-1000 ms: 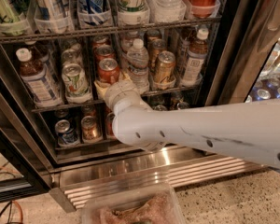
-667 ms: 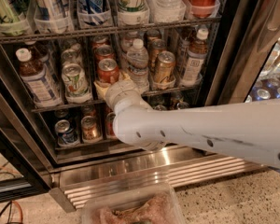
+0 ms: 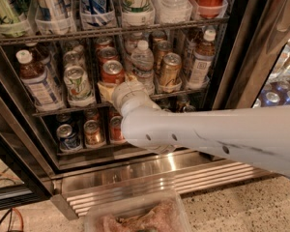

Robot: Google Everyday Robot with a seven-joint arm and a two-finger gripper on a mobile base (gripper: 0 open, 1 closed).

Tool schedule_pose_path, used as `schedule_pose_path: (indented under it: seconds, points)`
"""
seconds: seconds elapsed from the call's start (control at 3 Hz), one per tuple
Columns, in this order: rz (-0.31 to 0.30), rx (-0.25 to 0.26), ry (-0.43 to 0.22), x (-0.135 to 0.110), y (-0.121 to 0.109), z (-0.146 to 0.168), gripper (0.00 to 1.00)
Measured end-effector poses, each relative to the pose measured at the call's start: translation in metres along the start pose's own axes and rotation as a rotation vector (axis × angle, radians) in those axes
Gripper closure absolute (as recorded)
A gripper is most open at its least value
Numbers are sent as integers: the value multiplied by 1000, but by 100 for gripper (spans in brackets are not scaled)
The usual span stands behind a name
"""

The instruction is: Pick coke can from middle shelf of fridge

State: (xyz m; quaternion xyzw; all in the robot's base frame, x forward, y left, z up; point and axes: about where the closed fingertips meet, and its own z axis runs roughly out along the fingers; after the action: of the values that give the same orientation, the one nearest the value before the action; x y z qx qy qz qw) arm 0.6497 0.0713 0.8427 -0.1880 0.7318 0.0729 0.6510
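Observation:
The fridge [image 3: 150, 170] stands open in front of me. The coke can [image 3: 112, 73], red with a silver top, stands at the front of its row on the middle shelf [image 3: 183, 92]. My gripper [image 3: 117, 88] is at the end of the white arm reaching in from the right. It sits right at the lower front of the coke can and hides the can's base. A white-and-green can [image 3: 78, 83] stands just left of the coke can, and a clear water bottle [image 3: 144, 62] just right.
A gold-brown can [image 3: 169, 69] and white-capped brown-drink bottles [image 3: 199, 62] stand further right; another such bottle [image 3: 33, 79] is at the far left. The upper rack [image 3: 111, 32] hangs close above. Cans [image 3: 93, 132] fill the lower shelf. A clear plastic container [image 3: 135, 216] lies on the floor.

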Motion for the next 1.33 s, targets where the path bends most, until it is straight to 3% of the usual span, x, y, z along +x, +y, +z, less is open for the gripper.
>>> schedule_pose_path:
  seconds: [0.67, 1.0, 1.33]
  points:
    - [145, -44, -30, -25, 2, -16, 100]
    - [184, -71, -15, -30, 3, -23, 100]
    - [200, -97, 49, -31, -3, -39, 100]
